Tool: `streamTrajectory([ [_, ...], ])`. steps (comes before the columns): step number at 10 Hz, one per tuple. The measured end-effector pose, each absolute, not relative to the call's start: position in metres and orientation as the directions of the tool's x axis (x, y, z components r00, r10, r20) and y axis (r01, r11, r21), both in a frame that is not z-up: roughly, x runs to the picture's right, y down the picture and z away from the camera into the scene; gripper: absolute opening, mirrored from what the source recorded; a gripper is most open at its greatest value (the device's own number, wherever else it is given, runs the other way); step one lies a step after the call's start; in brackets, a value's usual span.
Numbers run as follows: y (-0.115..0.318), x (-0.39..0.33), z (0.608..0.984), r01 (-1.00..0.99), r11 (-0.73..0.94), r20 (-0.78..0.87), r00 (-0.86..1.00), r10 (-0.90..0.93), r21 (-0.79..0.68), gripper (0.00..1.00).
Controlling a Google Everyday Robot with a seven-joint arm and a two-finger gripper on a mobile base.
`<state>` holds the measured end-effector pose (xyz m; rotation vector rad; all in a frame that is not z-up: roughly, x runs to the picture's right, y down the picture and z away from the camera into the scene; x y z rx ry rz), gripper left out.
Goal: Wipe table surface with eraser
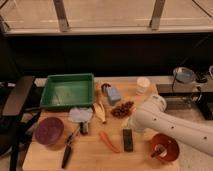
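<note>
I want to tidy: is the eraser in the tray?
No, the eraser lies on the table by the carrot, close to the hand.

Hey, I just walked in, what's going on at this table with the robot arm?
A white robot arm reaches in from the right over the wooden table surface. Its gripper hangs open, close beside the black eraser. The eraser lies flat on the table next to the carrot and is not yet picked up. The green tray and pliers sit apart from the arm.

table surface [91,151]: eraser [128,139], carrot [108,141], green tray [67,92], pliers [68,148]
</note>
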<state>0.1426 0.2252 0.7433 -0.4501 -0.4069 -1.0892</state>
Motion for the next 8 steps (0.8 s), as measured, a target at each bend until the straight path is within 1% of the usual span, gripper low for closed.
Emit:
streamTrajectory([
  [2, 0.243, 0.136, 0.766, 0.931, 0.335, 0.561, 0.355, -0.748, -0.143, 0.65],
  [5, 0.26, 0.132, 0.787, 0.943, 0.294, 0.594, 0.326, -0.736, -0.154, 0.65],
  [6, 0.264, 0.131, 0.791, 0.945, 0.29, 0.601, 0.322, -0.732, -0.153, 0.61],
  [7, 0.266, 0.132, 0.793, 0.945, 0.289, 0.602, 0.322, -0.731, -0.155, 0.55],
  [8, 0.267, 0.131, 0.794, 0.946, 0.288, 0.603, 0.319, -0.731, -0.152, 0.44],
])
